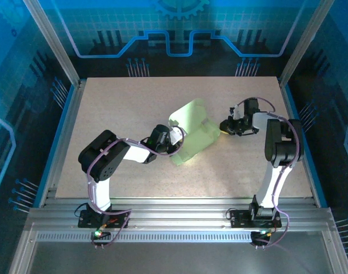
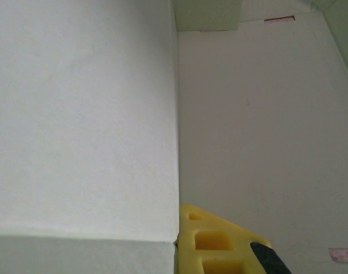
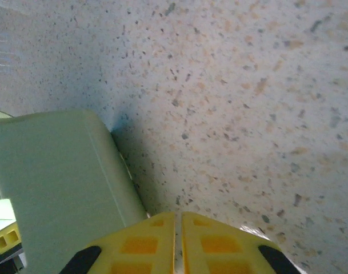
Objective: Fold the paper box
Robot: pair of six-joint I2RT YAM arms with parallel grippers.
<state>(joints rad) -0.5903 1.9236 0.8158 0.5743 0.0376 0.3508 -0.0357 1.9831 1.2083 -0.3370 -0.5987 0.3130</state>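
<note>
So the paper box [image 1: 194,128] sits about mid-table [image 1: 122,103], half-formed. One panel stands up toward the far side and the rest slopes down toward the near left.

The left gripper [image 1: 175,137] is at the box's left edge. In the left wrist view one yellow finger [image 2: 216,242] lies flat against an upright card wall [image 2: 82,114] and the other is hidden behind it, so I read it as pinched shut on that wall. The right gripper [image 1: 225,127] is just beside the box's right edge, closed up with nothing in between. A side flap [image 3: 59,182] stands right next to it in the right wrist view, touching or nearly, can't tell which.

My guess at the step: the left arm anchors and the right one nudges that right-hand flap inward with its closed tip.

Tips, imo:
- **Left pinch:** hold it firm and don't drag, since thin card creases wherever it gets stressed.
- **Where to push:** use the flat side of the closed tip, low near the fold line. Push at the free top edge and the flap just bows instead of hinging.
- **Direction:** go slow and stay square to the crease so the box doesn't swing around the left grip.
- **Height:** the right tip looks low to the table and could snag under the card.
</note>
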